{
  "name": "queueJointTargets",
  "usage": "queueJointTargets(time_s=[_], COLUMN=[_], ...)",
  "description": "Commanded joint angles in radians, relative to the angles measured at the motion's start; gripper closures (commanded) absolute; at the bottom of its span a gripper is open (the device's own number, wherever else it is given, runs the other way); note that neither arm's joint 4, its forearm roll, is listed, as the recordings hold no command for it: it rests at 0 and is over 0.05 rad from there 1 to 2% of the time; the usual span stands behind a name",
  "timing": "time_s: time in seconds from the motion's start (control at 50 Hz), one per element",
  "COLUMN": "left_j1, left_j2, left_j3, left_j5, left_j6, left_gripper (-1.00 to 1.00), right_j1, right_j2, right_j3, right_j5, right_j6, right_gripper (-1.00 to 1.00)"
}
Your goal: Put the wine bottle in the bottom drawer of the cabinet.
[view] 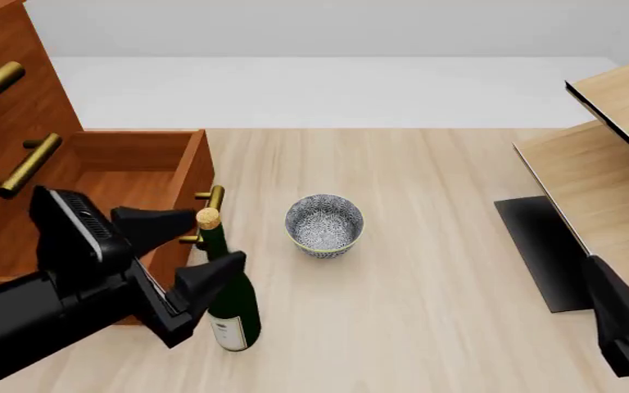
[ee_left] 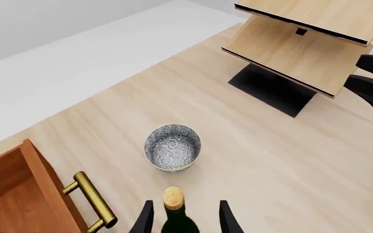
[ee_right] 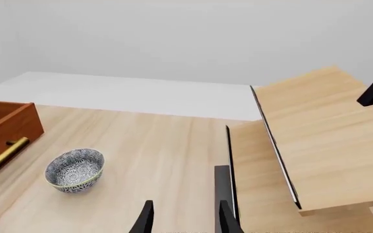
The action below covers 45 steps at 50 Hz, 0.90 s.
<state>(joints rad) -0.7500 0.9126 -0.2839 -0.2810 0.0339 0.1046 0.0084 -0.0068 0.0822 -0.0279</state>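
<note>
Left gripper (view: 183, 254) at the wine bottle (view: 230, 307), fingers either side of the glass around shoulder height. Left wrist view: the two fingertips flank the neck, foil top between them, a clear gap visible on each side there. Front view: one finger passes behind the bottle, the other crosses in front of it. The pads are not pressing the glass; jaws look spread wide rather than set to bottle width.

Bottle upright, base on the table (view: 435, 270), white label low on its body. It stands just beside the front corner of the bottom drawer (view: 128, 160), clear of the brass handle (view: 207, 214); there is a visible gap between the two. Drawer is pulled out of the cabinet (view: 9, 106), interior open and looks empty.

Patterned bowl (view: 323, 224) sits near the bottle, on the side away from the drawer. Pale shelf unit (view: 609, 164) well apart from the drawer, across the table. Right gripper (ee_right: 183, 218) hangs by that shelf, jaws apart, holding nothing.

Judgement: grasp stage, transfer not begun. Next move calls for a firm close, then a lift high enough for the base to clear the drawer front and handle, carry over the opening, lower inside. Tall bottle held high: watch for swing.
</note>
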Motion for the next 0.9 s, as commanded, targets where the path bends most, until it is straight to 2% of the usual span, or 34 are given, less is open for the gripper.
queueJointTargets(time_s=[0.02,0.28,0.3,0.6,0.64,0.7,0.72,0.78,0.84,0.9], left_j1=[0.029,0.037,0.042,0.045,0.037,0.035,0.032,0.016,0.019,0.018], left_j2=[0.021,0.017,0.013,-0.017,-0.025,-0.035,-0.041,-0.076,-0.086,-0.109], left_j3=[0.004,0.002,0.0,-0.015,-0.021,-0.026,-0.026,-0.042,-0.047,-0.058], left_j5=[-0.029,-0.029,-0.026,0.014,0.028,0.044,0.048,0.091,0.11,0.139], left_j6=[0.018,0.021,0.022,0.01,-0.017,-0.013,0.012,-0.046,0.017,0.006], left_gripper=[-1.0,-1.0,1.0,1.0,1.0,1.0,1.0,1.0,1.0,1.0], right_j1=[-0.002,-0.001,-0.001,0.001,0.002,0.002,0.001,0.001,0.003,0.004], right_j2=[0.006,0.01,0.011,0.017,0.018,0.015,0.012,0.009,0.01,0.017], right_j3=[0.003,0.004,0.004,0.003,0.003,0.002,0.002,0.002,0.001,0.0], right_j5=[-0.004,-0.007,-0.008,-0.016,-0.018,-0.016,-0.013,-0.009,-0.01,-0.019], right_j6=[0.0,0.0,-0.001,-0.003,-0.004,-0.003,-0.002,-0.004,-0.006,-0.004], right_gripper=[-1.0,-1.0,-1.0,-1.0,-1.0,-1.0,-1.0,-1.0,-1.0,-1.0])
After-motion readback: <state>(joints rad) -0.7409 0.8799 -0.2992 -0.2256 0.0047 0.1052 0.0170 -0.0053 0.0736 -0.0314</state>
